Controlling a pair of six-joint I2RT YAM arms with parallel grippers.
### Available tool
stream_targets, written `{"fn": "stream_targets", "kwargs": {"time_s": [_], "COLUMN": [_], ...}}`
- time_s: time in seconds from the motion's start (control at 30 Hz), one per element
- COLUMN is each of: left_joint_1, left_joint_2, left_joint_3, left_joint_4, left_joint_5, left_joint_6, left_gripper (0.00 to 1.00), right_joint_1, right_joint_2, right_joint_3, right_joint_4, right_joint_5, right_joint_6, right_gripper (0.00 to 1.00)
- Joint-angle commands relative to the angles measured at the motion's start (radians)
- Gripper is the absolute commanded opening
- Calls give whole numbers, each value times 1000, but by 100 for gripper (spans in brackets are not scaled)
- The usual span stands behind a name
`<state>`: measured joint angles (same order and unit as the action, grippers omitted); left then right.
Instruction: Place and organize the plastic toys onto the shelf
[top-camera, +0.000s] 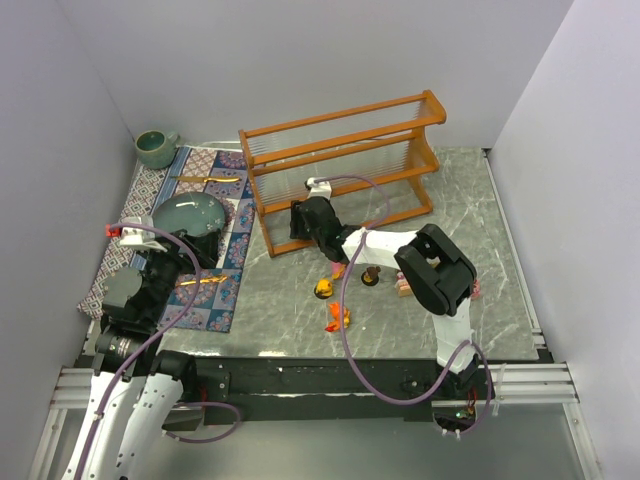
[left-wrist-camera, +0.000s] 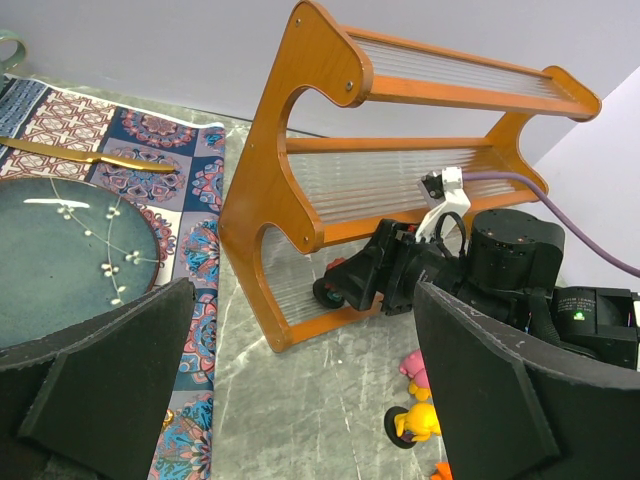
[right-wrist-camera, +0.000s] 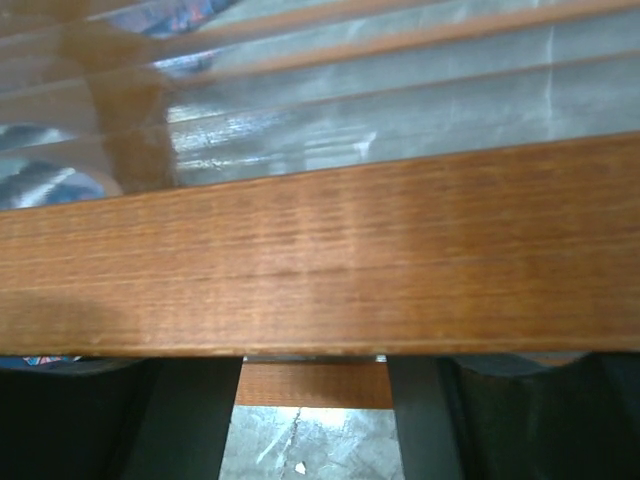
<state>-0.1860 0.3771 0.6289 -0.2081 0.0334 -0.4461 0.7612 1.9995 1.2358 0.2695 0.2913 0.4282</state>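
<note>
The orange-brown shelf (top-camera: 340, 140) stands at the back of the table and shows in the left wrist view (left-wrist-camera: 300, 150). Its rail fills the right wrist view (right-wrist-camera: 320, 260). My right gripper (top-camera: 300, 215) reaches into the bottom tier. In the left wrist view (left-wrist-camera: 375, 280) it is partly open beside a red toy with a round dark base (left-wrist-camera: 337, 290). Its fingertips are hidden behind the rail in its own view. On the table lie a yellow toy (top-camera: 323, 289), a dark brown one (top-camera: 371, 275), an orange one (top-camera: 337, 318) and a pink one (top-camera: 402, 287). My left gripper (top-camera: 188, 258) is open and empty over the mat.
A patterned cloth mat (top-camera: 215, 190) at the left holds a teal plate (top-camera: 188, 215), a gold knife (top-camera: 205, 179) and another gold utensil (top-camera: 200, 281). A green cup (top-camera: 156, 148) stands in the far left corner. Grey walls close in both sides and the back.
</note>
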Motion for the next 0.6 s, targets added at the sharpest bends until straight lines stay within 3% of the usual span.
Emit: {"fn": "stream_targets", "kwargs": {"time_s": [0.0, 0.17, 0.57], "left_joint_1": [-3, -3, -3], "left_joint_2": [3, 5, 3], "left_joint_3": [5, 3, 2], "left_joint_4": [19, 18, 22], "left_joint_5": [16, 19, 20], "left_joint_6": [15, 15, 15], "left_gripper": [97, 97, 97], "right_joint_1": [-7, -2, 35], "right_joint_2": [2, -33, -269], "right_joint_3": [-1, -25, -179], "right_joint_4": [43, 53, 25], "right_joint_5": [17, 5, 11], "right_joint_6": [4, 4, -23], "right_gripper": [70, 81, 87]}}
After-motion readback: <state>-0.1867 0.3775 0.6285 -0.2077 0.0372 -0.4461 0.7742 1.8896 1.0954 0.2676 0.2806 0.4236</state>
